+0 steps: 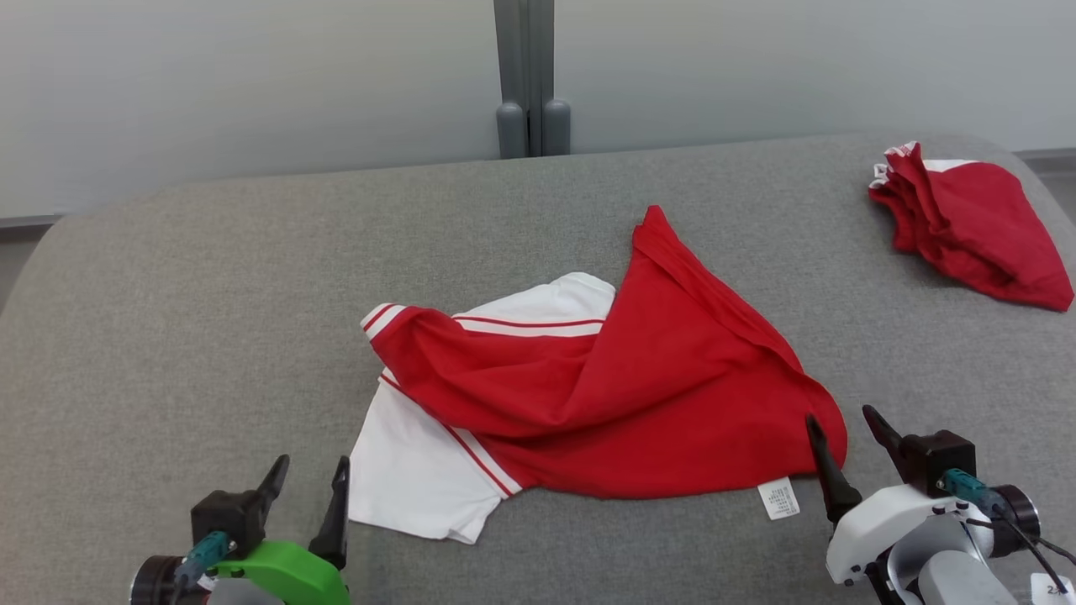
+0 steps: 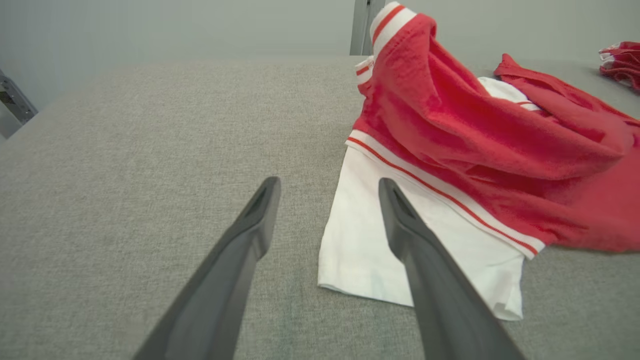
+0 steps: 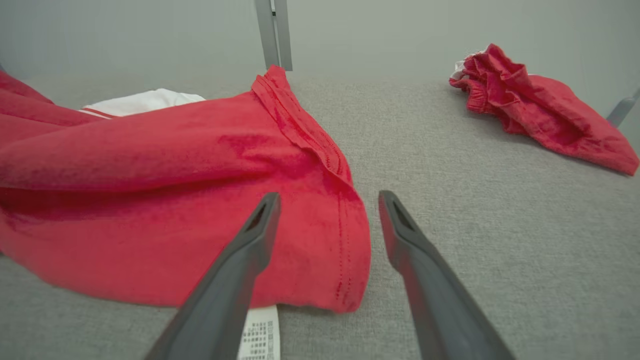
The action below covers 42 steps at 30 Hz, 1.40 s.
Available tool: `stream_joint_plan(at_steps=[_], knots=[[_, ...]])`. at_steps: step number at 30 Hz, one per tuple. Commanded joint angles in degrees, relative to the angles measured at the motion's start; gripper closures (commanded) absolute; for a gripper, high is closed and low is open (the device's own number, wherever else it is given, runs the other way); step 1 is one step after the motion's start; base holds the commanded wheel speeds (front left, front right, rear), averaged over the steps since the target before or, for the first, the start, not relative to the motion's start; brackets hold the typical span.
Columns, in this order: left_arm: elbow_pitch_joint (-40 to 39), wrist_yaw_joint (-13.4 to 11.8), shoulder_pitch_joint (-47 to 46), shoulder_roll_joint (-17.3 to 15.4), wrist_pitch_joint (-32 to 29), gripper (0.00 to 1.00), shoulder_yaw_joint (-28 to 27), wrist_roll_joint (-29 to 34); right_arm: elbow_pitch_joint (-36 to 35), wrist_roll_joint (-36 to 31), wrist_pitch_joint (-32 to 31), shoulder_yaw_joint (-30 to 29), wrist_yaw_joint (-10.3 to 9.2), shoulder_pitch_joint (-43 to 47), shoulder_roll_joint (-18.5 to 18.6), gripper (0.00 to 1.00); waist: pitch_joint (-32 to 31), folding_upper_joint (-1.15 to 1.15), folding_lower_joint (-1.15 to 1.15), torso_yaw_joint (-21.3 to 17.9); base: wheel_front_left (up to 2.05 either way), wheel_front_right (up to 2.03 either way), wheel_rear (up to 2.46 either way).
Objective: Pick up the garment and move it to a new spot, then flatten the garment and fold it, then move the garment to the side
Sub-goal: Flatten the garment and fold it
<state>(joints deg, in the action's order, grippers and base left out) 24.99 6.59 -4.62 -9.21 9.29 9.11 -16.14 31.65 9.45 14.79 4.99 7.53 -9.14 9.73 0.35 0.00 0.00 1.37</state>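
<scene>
Between spread left pincer [image 1: 311, 464] and spread right pincer [image 1: 839, 416], crumpled garment [image 1: 656, 386]; red bundle [image 1: 967, 223] far right.

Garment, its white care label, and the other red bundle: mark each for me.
garment [image 1: 672, 378]: head view, middle of its red body.
white care label [image 1: 779, 499]: head view, centre of the tag at the near hem.
other red bundle [image 1: 975, 223]: head view, its red top fold.

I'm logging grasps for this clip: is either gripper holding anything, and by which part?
Nothing is held: the left gripper and the right gripper both stand open near the garment.
</scene>
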Motion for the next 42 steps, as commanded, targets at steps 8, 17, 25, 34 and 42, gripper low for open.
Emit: stream_joint_plan(at_steps=[8,17,25,34,42], knots=[[13.9,0.9,-6.6,1.3,3.3,0.00,3.9,-2.1,10.4,1.7,0.4,-0.6,-0.10,-3.9,-0.2,0.00,4.7,0.00,0.00,0.4,0.00,0.00,0.00],[24.5,0.9,-10.2,2.4,5.0,0.00,9.3,-6.1,13.9,4.2,0.3,-0.4,-0.10,-4.1,-1.9,0.00,6.4,0.00,0.00,0.5,0.00,0.00,0.00],[28.4,1.0,-12.7,3.7,5.3,1.00,14.1,-11.8,12.8,7.1,0.2,1.5,-0.05,-4.2,-3.5,1.00,6.8,0.00,0.00,0.7,0.00,0.00,0.00],[17.8,0.9,-14.3,0.2,5.8,1.00,13.5,-15.8,5.0,7.9,0.3,2.3,-0.06,-6.1,-2.1,1.00,4.9,0.00,0.00,1.2,0.00,0.00,0.00],[10.6,0.9,-25.2,-5.1,4.9,1.00,14.7,-17.7,3.3,10.3,0.3,6.7,-0.07,-19.4,1.1,1.00,7.0,0.00,0.00,1.3,0.00,0.00,0.00]])
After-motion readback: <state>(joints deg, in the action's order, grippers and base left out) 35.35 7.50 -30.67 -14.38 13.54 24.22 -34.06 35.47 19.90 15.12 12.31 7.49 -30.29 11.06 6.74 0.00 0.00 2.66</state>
